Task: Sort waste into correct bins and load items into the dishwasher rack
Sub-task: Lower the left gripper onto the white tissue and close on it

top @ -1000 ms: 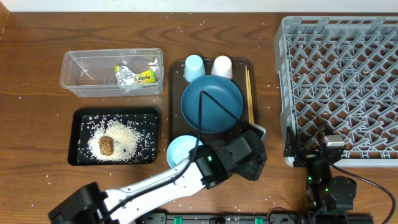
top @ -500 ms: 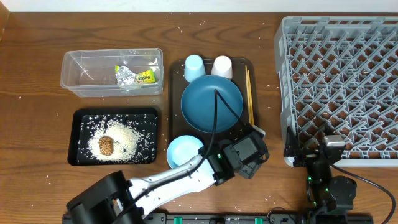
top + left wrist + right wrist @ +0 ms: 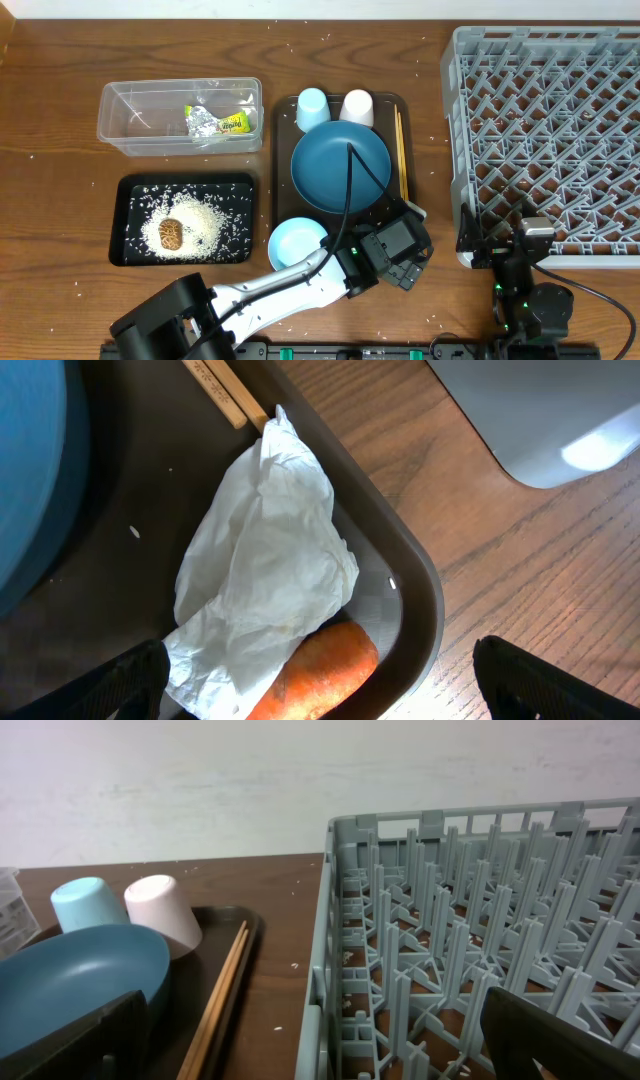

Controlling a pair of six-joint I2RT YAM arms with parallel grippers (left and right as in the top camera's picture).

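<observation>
Both grippers stand wide apart and empty. Your left gripper [image 3: 330,695] sits over the near right corner of the brown serving tray [image 3: 405,575]. Its jaws have just spread from a narrower set, so read this as lining up a grab, with nothing held yet. The carrot [image 3: 322,665] lies between the fingers in that corner, touching a crumpled white paper [image 3: 260,570] just beyond it. Your right gripper [image 3: 315,1050] hangs right of the tray, at the near edge of the rack [image 3: 560,120].

On the tray:
- light-blue bowl [image 3: 297,243]: near left
- plate [image 3: 335,165]: middle
- chopsticks [image 3: 400,150]: along the right rim
- two cups [image 3: 357,105]: far end

Left of the tray, the wrapper [image 3: 215,122] lies in the clear tub [image 3: 120,135]. The brown lump [image 3: 171,233] sits on rice in the black tray [image 3: 125,255]. No dishes are loaded yet.
</observation>
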